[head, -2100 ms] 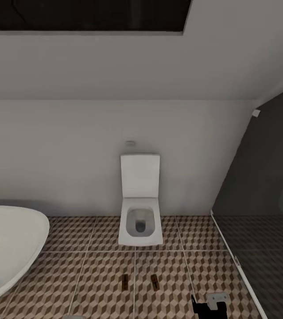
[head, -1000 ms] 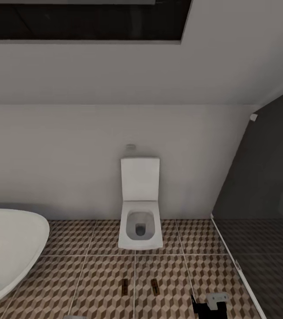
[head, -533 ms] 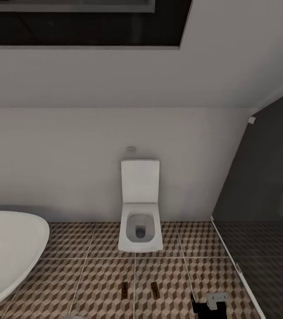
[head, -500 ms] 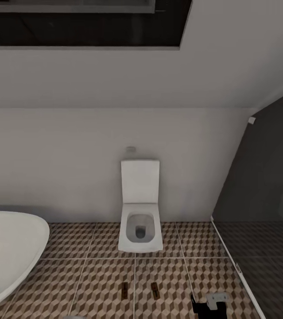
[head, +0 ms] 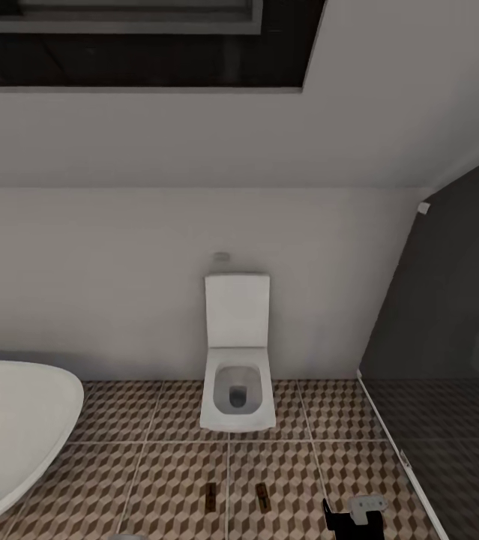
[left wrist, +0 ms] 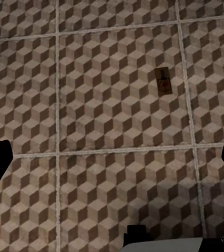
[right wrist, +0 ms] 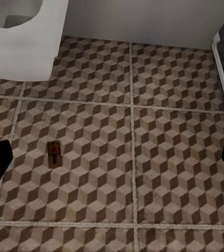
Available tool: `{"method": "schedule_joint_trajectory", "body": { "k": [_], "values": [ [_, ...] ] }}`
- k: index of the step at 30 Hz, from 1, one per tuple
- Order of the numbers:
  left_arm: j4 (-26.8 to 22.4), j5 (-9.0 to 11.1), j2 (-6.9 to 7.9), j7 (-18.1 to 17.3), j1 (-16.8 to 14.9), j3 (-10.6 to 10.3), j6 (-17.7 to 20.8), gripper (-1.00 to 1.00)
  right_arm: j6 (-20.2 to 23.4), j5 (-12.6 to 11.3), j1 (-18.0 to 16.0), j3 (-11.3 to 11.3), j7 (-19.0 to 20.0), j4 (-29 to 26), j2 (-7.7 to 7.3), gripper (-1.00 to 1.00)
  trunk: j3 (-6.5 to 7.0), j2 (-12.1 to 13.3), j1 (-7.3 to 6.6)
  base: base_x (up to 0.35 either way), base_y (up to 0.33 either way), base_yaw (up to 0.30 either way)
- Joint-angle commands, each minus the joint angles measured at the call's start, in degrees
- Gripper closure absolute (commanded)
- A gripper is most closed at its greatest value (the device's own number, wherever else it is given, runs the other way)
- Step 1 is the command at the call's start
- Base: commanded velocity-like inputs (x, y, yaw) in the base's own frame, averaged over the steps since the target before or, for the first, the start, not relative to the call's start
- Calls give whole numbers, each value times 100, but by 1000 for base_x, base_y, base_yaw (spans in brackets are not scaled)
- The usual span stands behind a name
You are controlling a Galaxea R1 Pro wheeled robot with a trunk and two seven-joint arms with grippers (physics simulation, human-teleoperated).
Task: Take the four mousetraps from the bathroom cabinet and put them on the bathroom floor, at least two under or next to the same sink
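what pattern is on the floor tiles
Brown, beige and white 3D cubes on the bathroom floor, clearest in the left wrist view.

Black pincer fingers, pale grey wrist block behind.

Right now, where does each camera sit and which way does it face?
Head view: high, facing the wall and toilet; right gripper at the bottom edge.
Left wrist view: looks down at the bathroom floor; dark fingertips at the edges.
Right wrist view: looks down along the floor toward the toilet base; dark fingertips at the edges.
Shared: all show mousetraps on the tiles.
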Motion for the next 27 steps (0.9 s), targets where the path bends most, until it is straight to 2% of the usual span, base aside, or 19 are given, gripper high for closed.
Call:
{"method": "schedule_joint_trajectory", "body": {
  "k": [1, 8, 13, 16, 19, 24, 27],
  "values": [
    [0, 25, -2, 21, -4, -51, -14, -100, -16, -34, -5, 53, -22, 4, 3, -100, -11, -12, 3, 0, 0, 0],
    [11, 25, -87, 22, -4, -53, -10, -100, 4, -28, -5, 51, -26, 8, 1, -100, -8, -12, 3, 0, 0, 0],
    [145, 27, -86, 31, -4, -50, -3, -100, 54, -22, -5, 47, -35, 11, -38, -100, -8, -12, 3, 0, 0, 0],
    [366, 32, -2, 36, -4, -49, -2, -100, 70, -20, -1, 49, -35, 18, -70, -100, -8, -12, 3, 0, 0, 0],
    [445, 33, 165, 37, -4, -49, 1, -100, 70, -19, 70, 50, -28, 24, -160, -100, -8, -12, 3, 0, 0, 0],
    [476, 51, 260, 43, 82, -49, 2, -100, 55, -19, 341, 50, -17, 26, -222, -100, -8, -12, 3, 0, 0, 0],
    [480, 139, 291, 40, 202, -45, -2, -100, 30, -19, 532, 51, -12, 27, -232, -100, -8, -12, 3, 0, 0, 0]
  ]
}}
